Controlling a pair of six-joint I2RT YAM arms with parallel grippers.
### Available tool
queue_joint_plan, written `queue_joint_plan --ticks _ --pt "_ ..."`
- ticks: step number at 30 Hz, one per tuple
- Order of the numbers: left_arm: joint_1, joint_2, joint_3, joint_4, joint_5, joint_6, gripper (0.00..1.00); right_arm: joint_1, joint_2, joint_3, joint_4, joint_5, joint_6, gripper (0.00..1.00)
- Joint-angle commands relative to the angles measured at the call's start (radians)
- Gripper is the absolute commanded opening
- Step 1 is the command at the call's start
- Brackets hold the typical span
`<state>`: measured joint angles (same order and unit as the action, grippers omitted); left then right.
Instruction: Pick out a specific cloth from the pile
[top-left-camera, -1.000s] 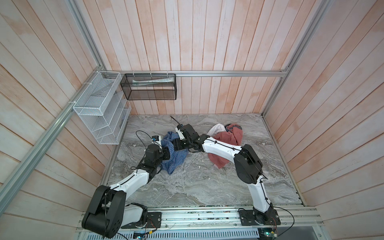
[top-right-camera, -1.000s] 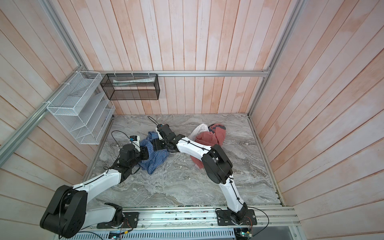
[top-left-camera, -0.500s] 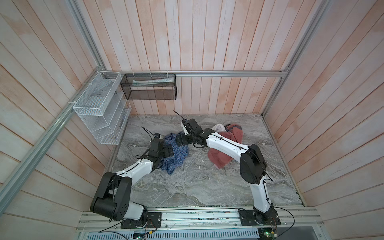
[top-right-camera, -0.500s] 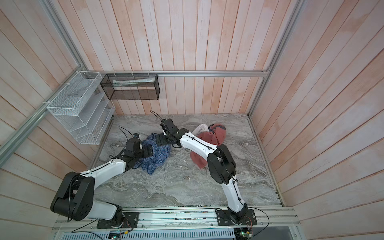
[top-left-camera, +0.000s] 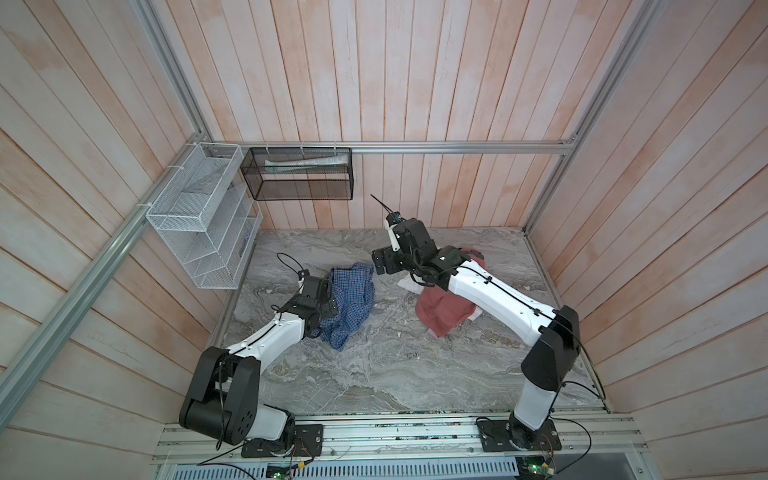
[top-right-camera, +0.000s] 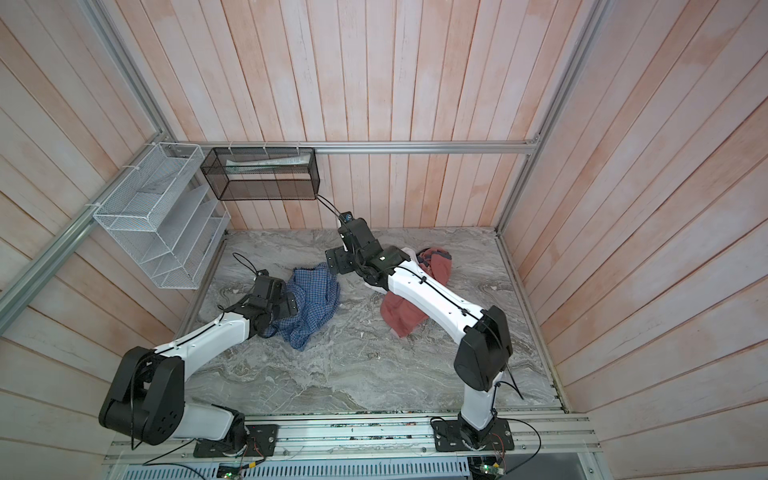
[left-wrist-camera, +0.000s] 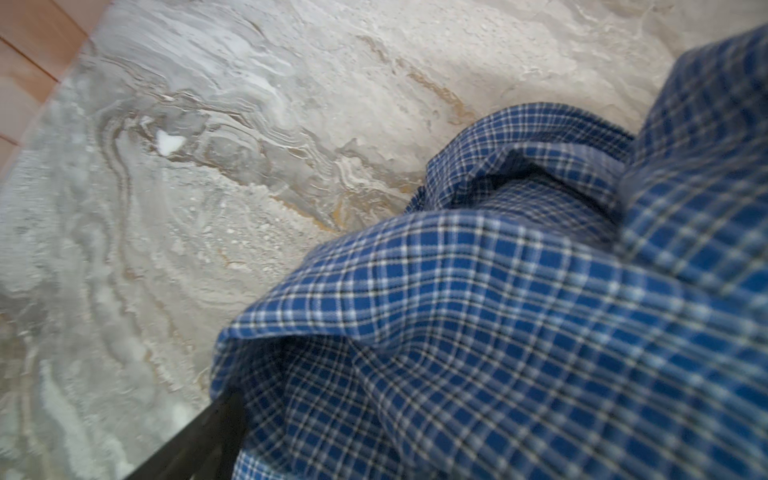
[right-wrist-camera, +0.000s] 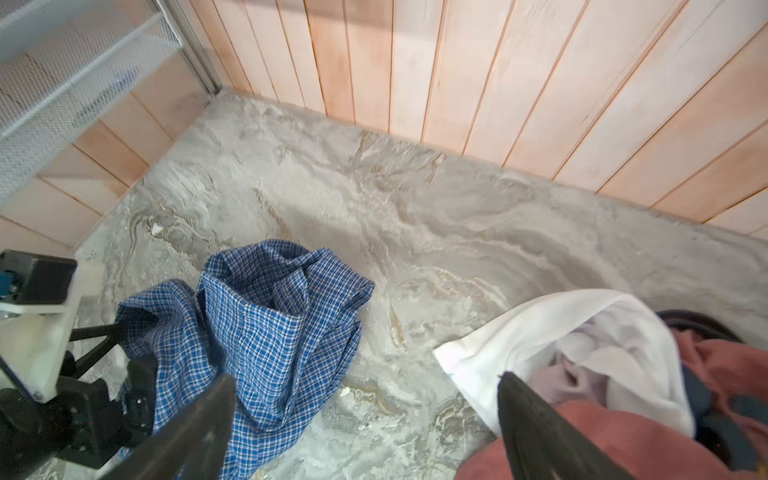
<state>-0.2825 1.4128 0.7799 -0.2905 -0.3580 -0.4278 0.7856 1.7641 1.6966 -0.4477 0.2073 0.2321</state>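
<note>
The cloth, a blue-and-white checked shirt (top-left-camera: 351, 299) (top-right-camera: 311, 299) (right-wrist-camera: 270, 324), lies crumpled on the marble table (top-left-camera: 374, 365), apart from the pile. The pile, a salmon-pink garment (top-left-camera: 442, 309) (right-wrist-camera: 582, 436) and a white cloth (right-wrist-camera: 540, 332), lies to its right under my right arm. My left gripper (top-left-camera: 328, 309) sits at the shirt's left edge, open. Checked fabric (left-wrist-camera: 498, 311) drapes over the gap, and only one of its fingers (left-wrist-camera: 199, 440) shows. My right gripper (top-left-camera: 382, 262) (right-wrist-camera: 365, 415) hangs open above bare table between shirt and pile, holding nothing.
A white wire rack (top-left-camera: 199, 220) hangs on the left wall and a black mesh basket (top-left-camera: 297, 174) on the back wall. Wooden walls close in the table on three sides. An aluminium rail (top-left-camera: 395, 432) with both arm bases runs along the front.
Both grippers have opened and let go of the shirt, which now lies loose. The right gripper has lifted and drawn back toward the pile; the left gripper has shifted slightly toward the back.
</note>
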Motion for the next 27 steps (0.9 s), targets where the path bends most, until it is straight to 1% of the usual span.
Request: queue_joint_plan --ticks 1,3,6,7,10,12,16,18,21,25,27 --pt "0.002 -0.055 -0.008 -0.075 -0.093 -0.010 1.00 -0.025 -0.066 -0.130 0.091 0.021 -0.082 0.98" --pt "0.002 -0.073 -0.020 -0.072 -0.124 0.023 1.00 -0.052 -0.130 -0.237 0.155 -0.009 -0.107 0.98" --pt "0.002 -0.065 0.007 -0.140 -0.163 0.033 1.00 -0.125 -0.247 -0.449 0.272 -0.091 -0.191 0.98" --pt "0.002 -0.063 0.015 -0.159 -0.164 0.031 1.00 -0.163 -0.288 -0.517 0.302 -0.140 -0.220 0.98" --pt "0.000 -0.086 0.017 -0.183 -0.144 0.016 1.00 -0.275 -0.377 -0.662 0.364 -0.262 -0.245 0.98" --pt "0.000 -0.103 0.014 -0.190 -0.132 0.004 1.00 -0.311 -0.419 -0.714 0.378 -0.302 -0.259 0.98" --pt "0.000 -0.109 0.037 -0.255 -0.147 -0.017 1.00 -0.313 -0.488 -0.764 0.394 -0.311 -0.250 0.98" --pt "0.000 -0.132 0.043 -0.291 -0.160 -0.029 1.00 -0.316 -0.522 -0.796 0.428 -0.278 -0.249 0.98" --pt "0.002 -0.208 0.033 -0.313 -0.171 -0.033 1.00 -0.335 -0.561 -0.818 0.444 -0.229 -0.272 0.98" --pt "0.002 -0.271 0.070 -0.429 -0.239 -0.086 1.00 -0.377 -0.599 -0.851 0.485 -0.158 -0.286 0.98" --pt "0.002 -0.308 0.089 -0.461 -0.275 -0.111 1.00 -0.400 -0.622 -0.882 0.518 -0.138 -0.293 0.98"
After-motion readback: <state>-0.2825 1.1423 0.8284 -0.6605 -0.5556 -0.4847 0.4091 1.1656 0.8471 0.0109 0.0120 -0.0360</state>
